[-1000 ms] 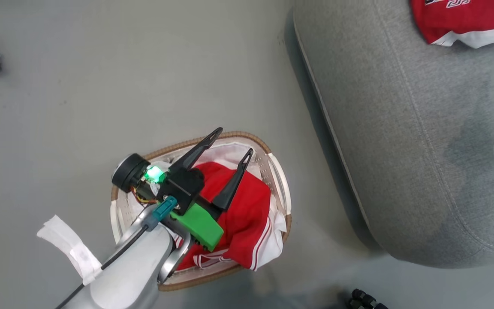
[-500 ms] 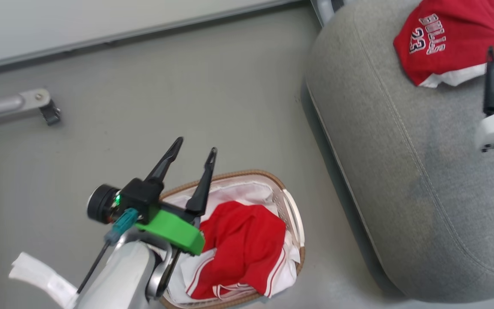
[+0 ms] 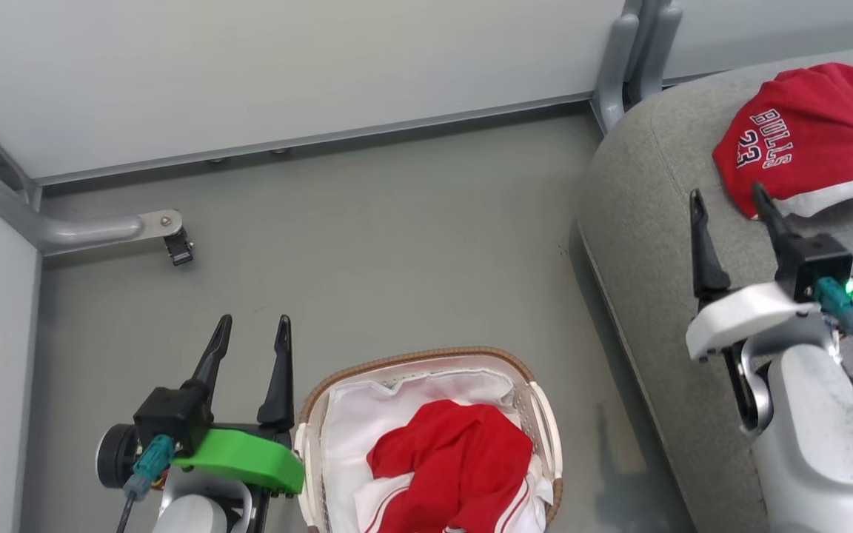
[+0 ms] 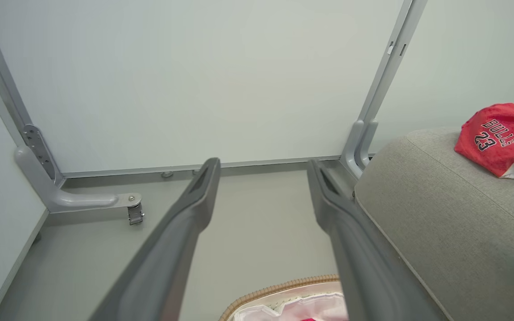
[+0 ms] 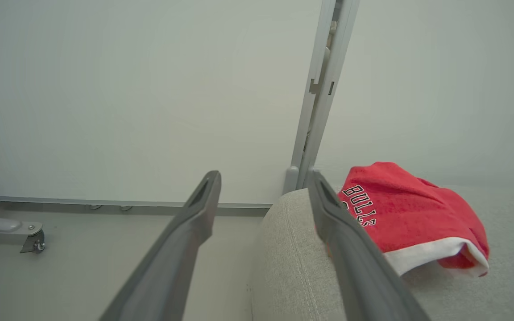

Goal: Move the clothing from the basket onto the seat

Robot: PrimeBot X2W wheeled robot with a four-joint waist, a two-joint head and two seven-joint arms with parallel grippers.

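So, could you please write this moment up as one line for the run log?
left gripper: open, empty | right gripper: open, empty | jersey: on seat | striped garment: in basket

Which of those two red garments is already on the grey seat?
The garment printed BULLS 23, lying on the seat. The striped garment lies in the basket.

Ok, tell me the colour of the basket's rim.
The basket's rim is woven brown; the head view shows it best.
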